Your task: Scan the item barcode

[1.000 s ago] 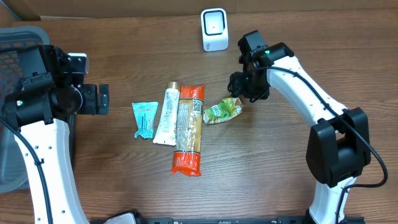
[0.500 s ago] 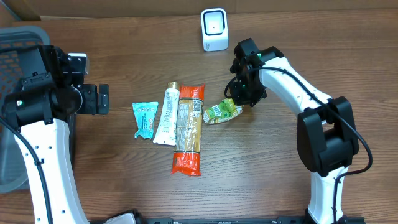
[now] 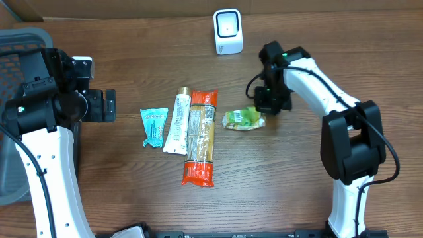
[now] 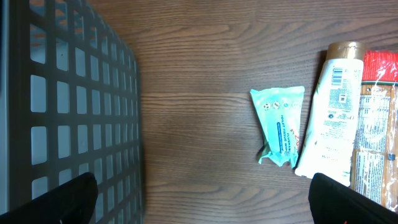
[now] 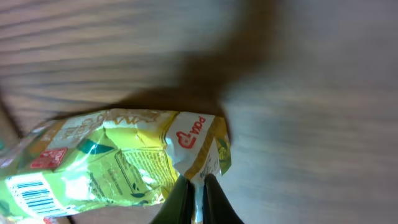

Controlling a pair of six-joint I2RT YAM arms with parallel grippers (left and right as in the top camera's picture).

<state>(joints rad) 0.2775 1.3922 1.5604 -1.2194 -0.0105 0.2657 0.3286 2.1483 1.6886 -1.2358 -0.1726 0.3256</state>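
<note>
While the right gripper sat at the R end of the green-yellow pack, its jaws were closed tight on the pack's crimped end seam. Wrist cam: both fingertips met on the foil flap at that edge, no gap betw. them. Barcode showed on the pack's far end, facing the wrist cam. Could not tell whether the pack was off the wood or resting on it.

Pack position: mid-table, just R of the orange-red pack, narrow strip of wood betw. the two, not touching. Scanner stood upright near the far edge of the table, well apart from the pack. Bare wood ran betw. pack and scanner, also along the far R side beyond the R arm.

Row of other items, L to R: teal sachet, white tube, orange-red pack. Tube and orange-red pack lay edge to edge; sachet's lower corner just beside the tube, contact unclear.

Left gripper was spread wide, holding nothing, near the L table edge. Basket wall was right beside it, w/ a broad band of bare wood betw. basket edge and sachet.
</note>
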